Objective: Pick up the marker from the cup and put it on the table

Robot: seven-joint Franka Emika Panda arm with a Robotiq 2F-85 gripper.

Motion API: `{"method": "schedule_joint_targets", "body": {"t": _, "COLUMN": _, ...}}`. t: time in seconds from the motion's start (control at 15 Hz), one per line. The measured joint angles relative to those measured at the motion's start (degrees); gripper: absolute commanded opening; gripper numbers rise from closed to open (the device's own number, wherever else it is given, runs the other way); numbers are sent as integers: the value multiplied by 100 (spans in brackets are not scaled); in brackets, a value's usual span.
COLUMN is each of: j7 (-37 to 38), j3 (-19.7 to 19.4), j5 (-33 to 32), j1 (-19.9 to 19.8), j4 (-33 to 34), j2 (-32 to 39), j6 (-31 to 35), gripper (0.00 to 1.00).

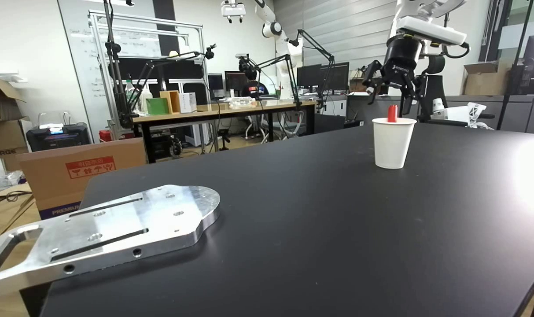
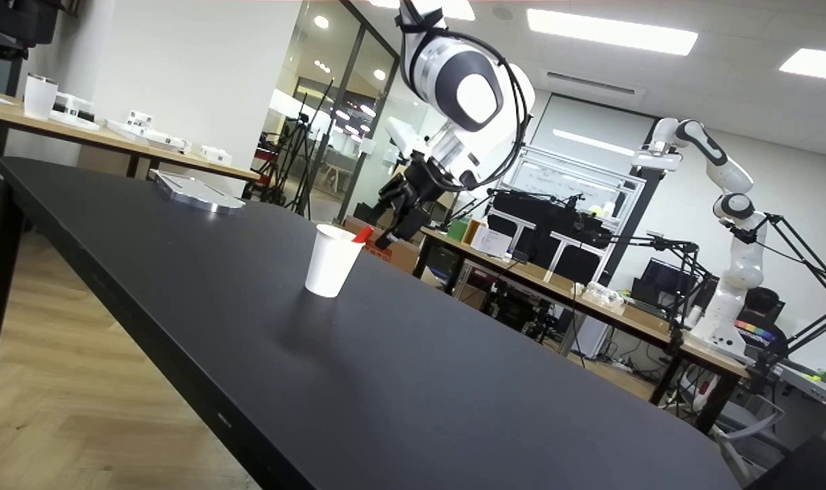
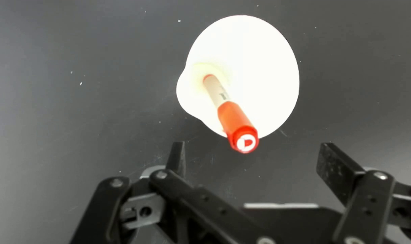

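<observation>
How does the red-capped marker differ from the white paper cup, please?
The red-capped marker leans inside the tapered white paper cup, while the cup stands upright on the black table. The marker is slim; the cup is wider. The marker shows red and pale sections, whereas the cup looks plain white. Neither is gripped by the open black claw.

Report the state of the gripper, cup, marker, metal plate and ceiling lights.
Gripper: open, gripping nothing.
Cup: upright on the table, open-topped.
Marker: leaning in the cup, red end sticking out.
Metal plate: lying flat on the table, one end overhanging its edge.
Ceiling lights: lit.
</observation>
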Motion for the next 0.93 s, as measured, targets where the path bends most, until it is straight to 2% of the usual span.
{"method": "schedule_joint_targets", "body": {"t": 0.07, "j7": 0, "j3": 1, "j5": -11, "j1": 0, "j4": 1, "j2": 7, "j6": -20, "gripper": 74}}
{"method": "schedule_joint_targets", "body": {"t": 0.13, "j7": 0, "j3": 2, "j5": -25, "j1": 0, "j4": 2, "j2": 11, "j6": -40, "gripper": 68}}
{"method": "schedule_joint_targets", "body": {"t": 0.33, "j7": 0, "j3": 3, "j5": -31, "j1": 2, "j4": 4, "j2": 13, "j6": -64, "gripper": 45}}
{"method": "schedule_joint_targets", "body": {"t": 0.73, "j7": 0, "j3": 3, "j5": -31, "j1": 1, "j4": 23, "j2": 13, "j6": -87, "gripper": 5}}
{"method": "schedule_joint_targets", "body": {"t": 0.8, "j7": 0, "j3": 3, "j5": -35, "j1": 1, "j4": 25, "j2": 13, "j6": -88, "gripper": 1}}
{"method": "schedule_joint_targets", "body": {"t": 0.93, "j7": 3, "j3": 1, "j5": -38, "j1": 1, "j4": 28, "j2": 13, "j6": -88, "gripper": 5}}
